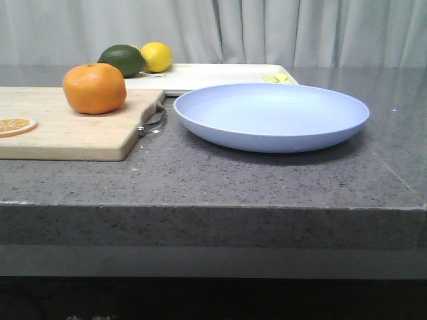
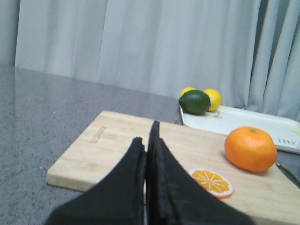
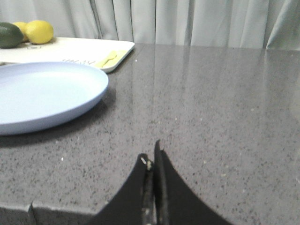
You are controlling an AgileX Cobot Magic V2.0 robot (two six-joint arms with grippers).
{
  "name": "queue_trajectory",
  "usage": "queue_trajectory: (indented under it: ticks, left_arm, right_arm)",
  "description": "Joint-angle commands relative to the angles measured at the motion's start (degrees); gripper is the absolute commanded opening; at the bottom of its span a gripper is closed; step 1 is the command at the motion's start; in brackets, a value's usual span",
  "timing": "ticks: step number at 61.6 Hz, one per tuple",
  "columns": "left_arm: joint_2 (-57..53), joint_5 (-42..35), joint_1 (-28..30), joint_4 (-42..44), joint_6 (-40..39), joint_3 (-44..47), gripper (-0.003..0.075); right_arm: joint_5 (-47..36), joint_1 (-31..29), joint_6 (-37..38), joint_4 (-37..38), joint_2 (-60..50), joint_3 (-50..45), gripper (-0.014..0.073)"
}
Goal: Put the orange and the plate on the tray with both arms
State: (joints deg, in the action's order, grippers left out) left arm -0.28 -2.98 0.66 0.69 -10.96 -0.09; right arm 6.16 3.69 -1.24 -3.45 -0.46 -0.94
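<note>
Orange [image 1: 95,88] sits on the wooden cutting board [image 1: 67,133] beside an orange slice [image 1: 16,125], the plate [image 1: 270,117] on the grey counter [image 1: 267,180] right of it, the tray [image 1: 207,75] behind holding a lime [image 1: 122,60] and lemon [image 1: 157,57]; both the left gripper [image 2: 147,154] and right gripper [image 3: 152,176] are clenched, empty.

We see orange [image 1: 95,88] upright on cutting board [image 1: 73,130], left of plate | plate [image 1: 270,117] lavender-blue, empty, flat | tray [image 1: 213,75] cream-white, just behind plate
</note>
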Motion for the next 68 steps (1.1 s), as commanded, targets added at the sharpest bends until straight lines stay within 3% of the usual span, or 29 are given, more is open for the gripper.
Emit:
queue_trajectory:
  ticks: [1,18,35,47,53,59,64,68]
  left_arm:
    - [-1.0,-6.4,0.0,1.3,-0.4,-1.8,-0.0018]
    - [8.1,4.0,0.0,9.3,-0.4,-15.2,-0.0018]
    - [27.7,3.8,0.0,9.7,-0.4,-23.7,-0.0018]
    - [31.1,1.5,0.0,9.7,-0.4,-24.1,-0.0018]
    - [31.1,0.8,0.0,9.7,-0.4,-24.1,-0.0013]
    - [31.1,0.9,0.0,9.7,-0.4,-24.1,0.0082]
    - [31.1,0.9,0.0,9.2,-0.4,-24.1,0.0276]
    - [31.1,0.9,0.0,7.7,-0.4,-24.1,0.0436]
  right_arm:
    - [-5.2,-0.4,-0.2,0.6,-1.4,4.9,-0.0064]
    - [3.4,-0.4,-0.2,0.6,7.3,19.7,-0.0063]
    - [6.5,-0.4,-0.2,0.6,26.2,31.5,-0.0063]
    - [4.7,-0.4,-0.2,0.6,29.7,32.6,-0.0055]
    - [4.4,-0.4,-0.2,0.6,29.7,32.6,0.0036]
    - [4.3,-0.4,-0.2,0.6,29.7,32.6,0.024]
    - [4.3,-0.4,-0.2,0.6,29.7,32.6,0.0447]
    - [4.3,-0.4,-0.2,0.6,29.7,32.6,0.0553]
